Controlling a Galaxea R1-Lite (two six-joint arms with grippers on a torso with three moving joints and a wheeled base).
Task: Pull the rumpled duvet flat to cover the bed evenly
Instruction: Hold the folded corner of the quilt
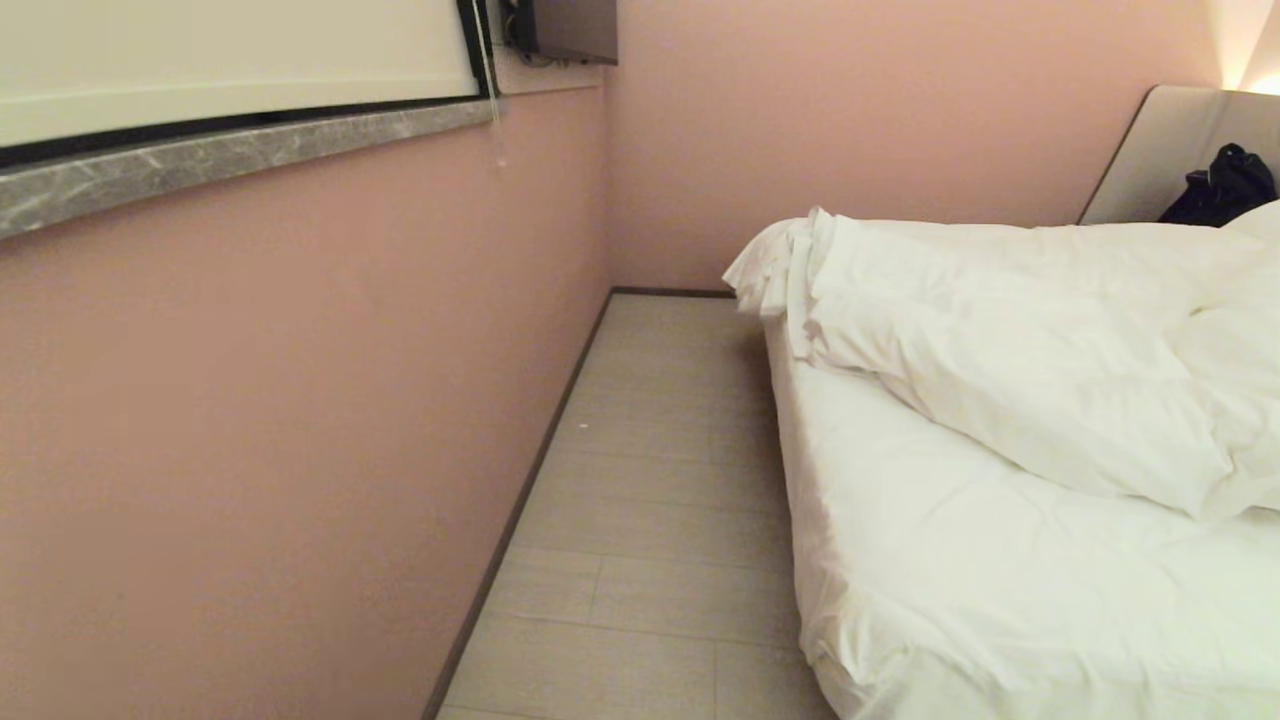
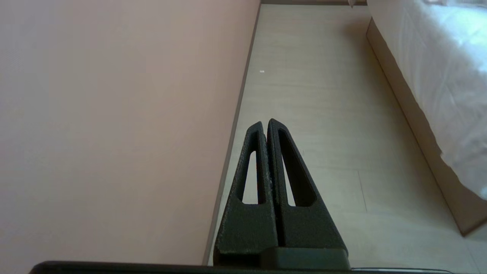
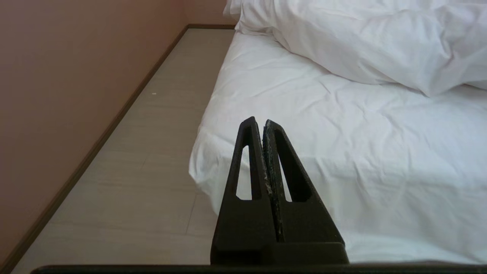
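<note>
Duvet (image 1: 1040, 350) bunched at the far end of the bed (image 1: 960, 600), cut off at the right
Left gripper (image 2: 265, 122) over floor, right gripper (image 3: 259, 121) near the mattress corner; both sets of fingers together, empty

left gripper (image 2: 266, 123) closed, empty – above floor (image 2: 323, 114) between pink wall (image 2: 114, 114) and bed (image 2: 430, 76)

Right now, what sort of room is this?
Most likely a bedroom, possibly a hotel room. A low bed with a white sheet carries a rumpled white duvet bunched toward a padded headboard. A narrow strip of floor runs between the bed and a pink wall.
</note>
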